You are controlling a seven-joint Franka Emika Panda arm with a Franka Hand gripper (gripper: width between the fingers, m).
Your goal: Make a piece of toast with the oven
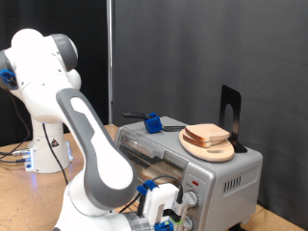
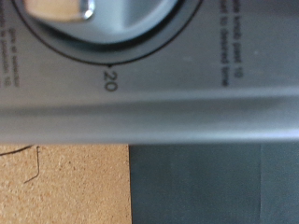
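Observation:
The oven is a silver-grey box at the exterior view's lower right. My gripper is low against its front panel, at the knobs. In the wrist view a round silver knob fills one edge very close up, with a dial ring and the number 20 printed beside it; my fingers do not show there. The piece of toast is not visible: my arm hides most of the oven's glass door and the inside.
On the oven's top two pale bread slices lie stacked on a round wooden plate. A blue-handled tool and a black upright stand are up there too. Wooden tabletop shows below the oven.

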